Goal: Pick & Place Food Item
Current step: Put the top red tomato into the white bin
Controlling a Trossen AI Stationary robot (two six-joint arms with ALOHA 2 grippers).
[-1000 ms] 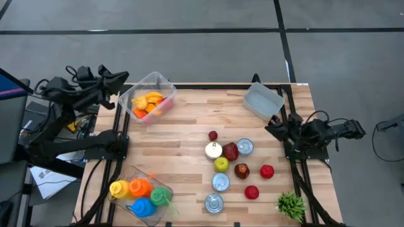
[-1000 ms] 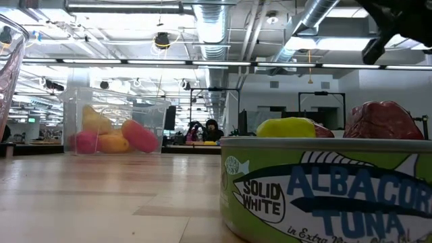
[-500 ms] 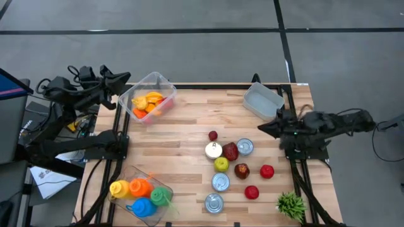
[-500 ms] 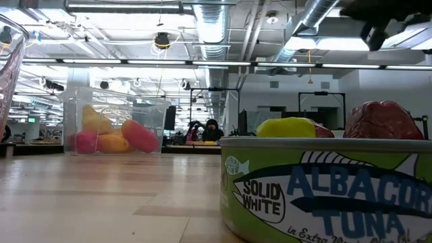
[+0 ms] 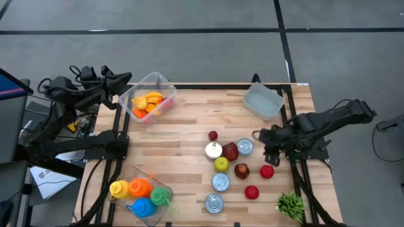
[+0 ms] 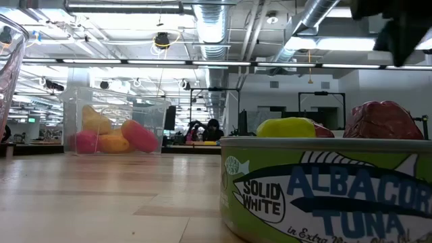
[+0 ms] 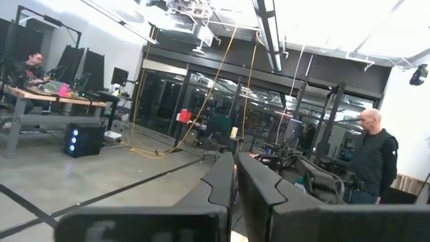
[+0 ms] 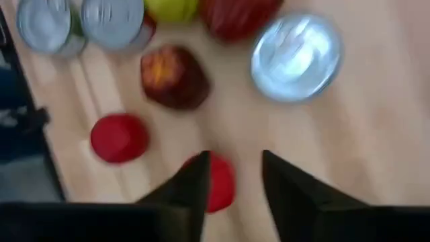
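Above the red tomato [image 5: 267, 171], your right gripper [image 5: 273, 156] hovers, jaws narrowly parted — approach step; next, lower and straddle it. Left gripper [image 5: 123, 80] shut.

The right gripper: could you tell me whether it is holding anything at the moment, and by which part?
Nothing is held. The right gripper hangs open above a red fruit, fingers apart.

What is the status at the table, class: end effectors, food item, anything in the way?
Right end effector open, above red fruit, nothing held. Left end effector shut, parked off table beside fruit bin. Can and dark apple stand clear of the target.
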